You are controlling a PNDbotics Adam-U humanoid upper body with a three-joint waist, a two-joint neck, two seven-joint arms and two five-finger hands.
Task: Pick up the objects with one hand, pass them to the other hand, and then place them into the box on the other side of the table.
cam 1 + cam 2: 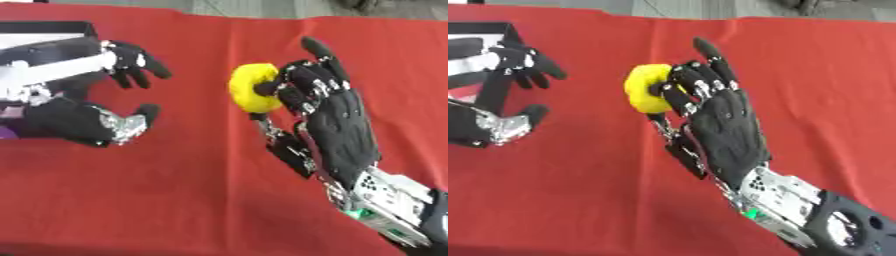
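Yellow object (252, 87): a rounded lump, held above the red tablecloth (192, 190) near the table's middle; no writing can be read on it.
Right hand (328, 117): curled round the yellow object, one finger left pointing up.
Left hand (122, 90): spread wide, nothing held, well apart to the left.
Box (507, 37): a black edge is seen at upper left.

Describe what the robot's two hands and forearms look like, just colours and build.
Both hands are mostly black. The right hand has a black padded back, silver metal showing at the finger joints, and a silver wrist block with small dark holes and a green spot, joined to a black forearm. The left hand has black fingers, a silver metal piece at the thumb base, and a pale silver-white forearm section.
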